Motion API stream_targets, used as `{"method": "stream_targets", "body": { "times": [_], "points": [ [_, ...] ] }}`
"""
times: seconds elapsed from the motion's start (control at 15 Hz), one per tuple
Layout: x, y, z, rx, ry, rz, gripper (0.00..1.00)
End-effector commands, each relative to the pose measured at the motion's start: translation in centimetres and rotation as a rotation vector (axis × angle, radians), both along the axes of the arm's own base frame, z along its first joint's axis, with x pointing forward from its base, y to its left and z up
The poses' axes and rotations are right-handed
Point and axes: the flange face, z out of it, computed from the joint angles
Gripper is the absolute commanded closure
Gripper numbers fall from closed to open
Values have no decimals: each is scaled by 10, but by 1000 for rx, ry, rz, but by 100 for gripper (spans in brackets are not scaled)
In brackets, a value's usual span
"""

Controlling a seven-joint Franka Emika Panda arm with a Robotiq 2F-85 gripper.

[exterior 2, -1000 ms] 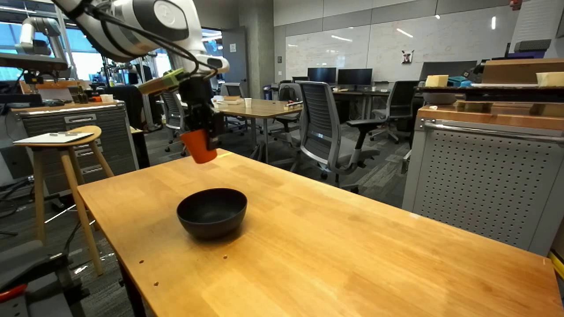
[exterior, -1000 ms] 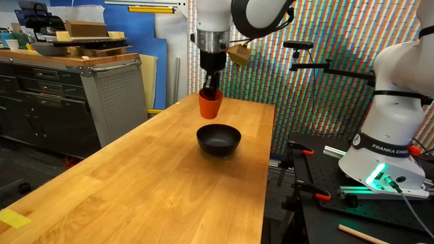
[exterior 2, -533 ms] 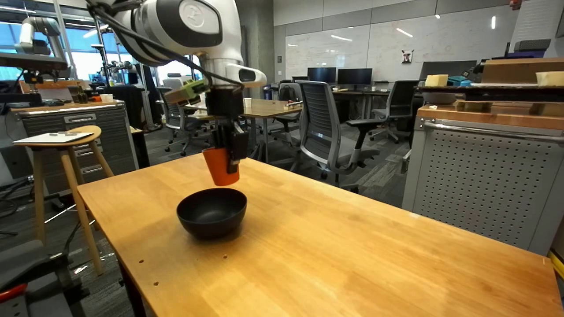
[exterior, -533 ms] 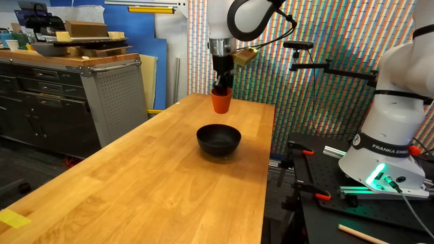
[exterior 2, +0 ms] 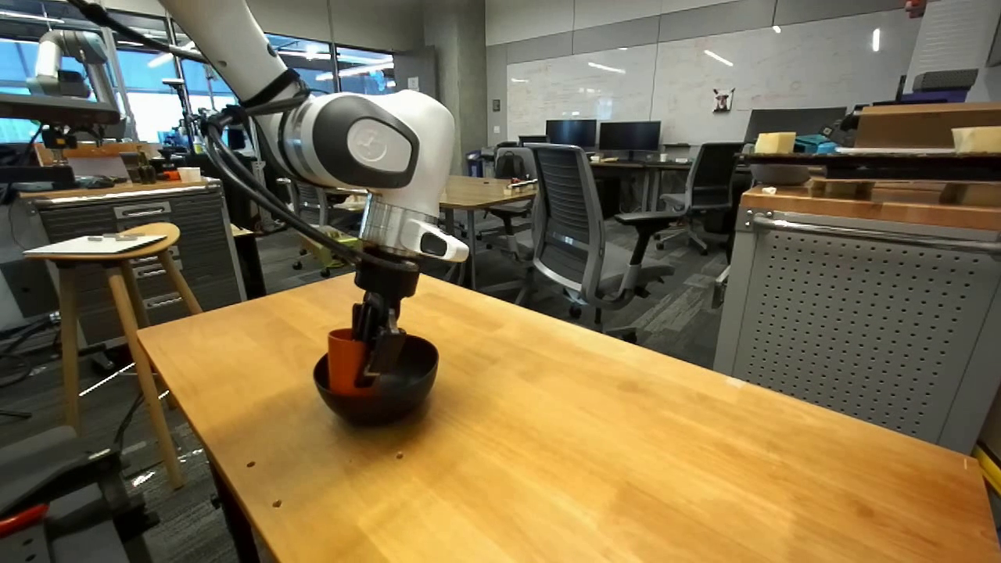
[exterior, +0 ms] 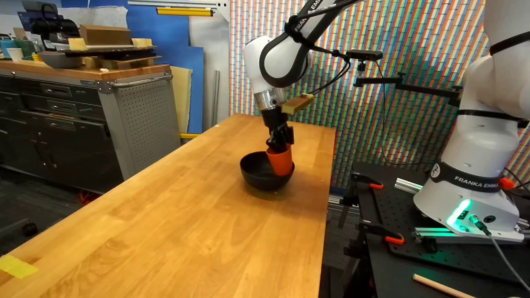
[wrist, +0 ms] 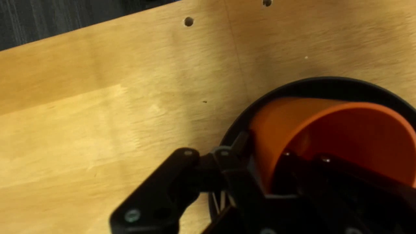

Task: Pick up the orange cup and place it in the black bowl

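Inside one bowl [exterior 2: 383, 410], one orange cup [exterior 2: 344, 361]

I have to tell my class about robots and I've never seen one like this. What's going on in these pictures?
The big white machine is a robot arm. Its black gripper works a bit like your finger and thumb.

Two pictures are taken from outside the robot, from different places. The close-up is taken from its wrist, so you peek into the orange cup.

The gripper is holding the cup by its side, with one finger inside and one outside. A black bowl sits on the wooden table, and the cup's lower end is inside it. I can't tell whether it touches the bottom.
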Motion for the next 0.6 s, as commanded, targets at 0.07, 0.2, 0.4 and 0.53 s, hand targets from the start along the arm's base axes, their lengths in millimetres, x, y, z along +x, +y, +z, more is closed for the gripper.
{"method": "stream_targets", "body": {
  "times": [0.07, 0.2, 0.4, 0.53],
  "points": [
    [10, 9, -10, 91, 5, 60, 98],
    [11, 13, -9, 82, -32, 104, 98],
    [14, 17, -7, 72, -90, 150, 66],
    [16, 18, -5, 75, -121, 171, 60]
  ]
}}
